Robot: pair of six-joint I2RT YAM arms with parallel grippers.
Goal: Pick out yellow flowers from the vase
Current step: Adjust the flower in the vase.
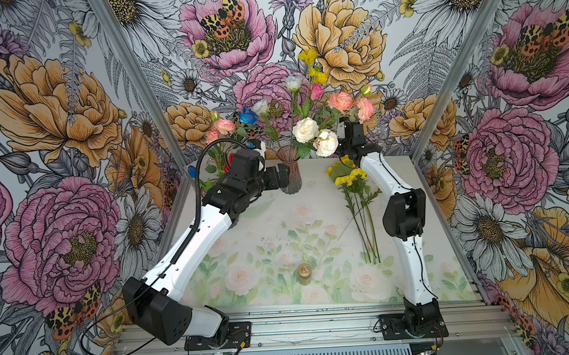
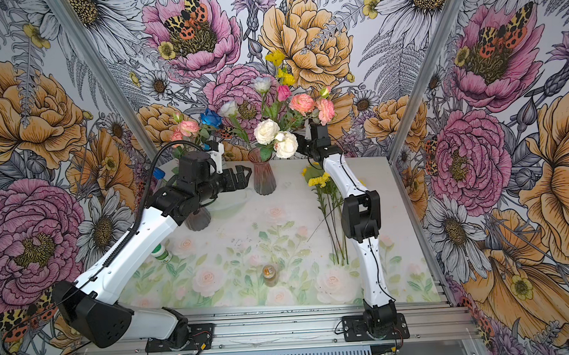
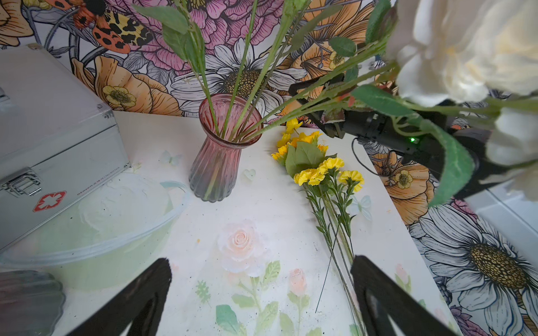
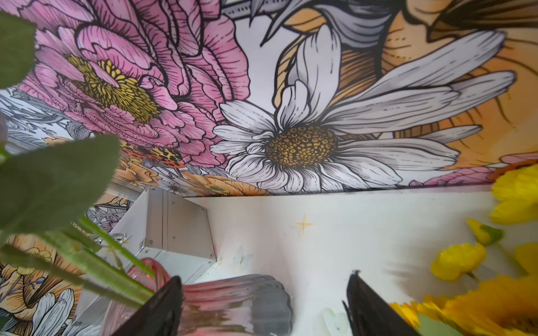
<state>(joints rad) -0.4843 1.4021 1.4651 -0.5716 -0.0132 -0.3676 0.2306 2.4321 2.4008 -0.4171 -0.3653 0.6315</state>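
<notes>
One tall yellow spray [image 1: 308,56] is left in the pink vase [image 1: 289,173], at the far middle of the bench [image 1: 311,216]. It stands almost straight up, with its heads at the top, high over the other blooms. Its thin stem goes down into the vase with the rest. The other yellow flowers [image 1: 350,178] lie flat on the bench just right of the vase. Their heads point far and their long stems point near, side by side.

So the job looks mostly done, with one pick to go. The right fingers [image 4: 263,279] are spread wide and hold nothing. They sit near the vase's mouth on its right side, and the white roses [image 1: 314,135] hide them in both top views. The left fingers [image 1: 282,175] are wide open and empty too, just left of the vase. They do not touch it.

I think the next move is to find the yellow stem among the green ones and pinch only that one. Then pull it up the way it points, so the vase does not tip.
</notes>
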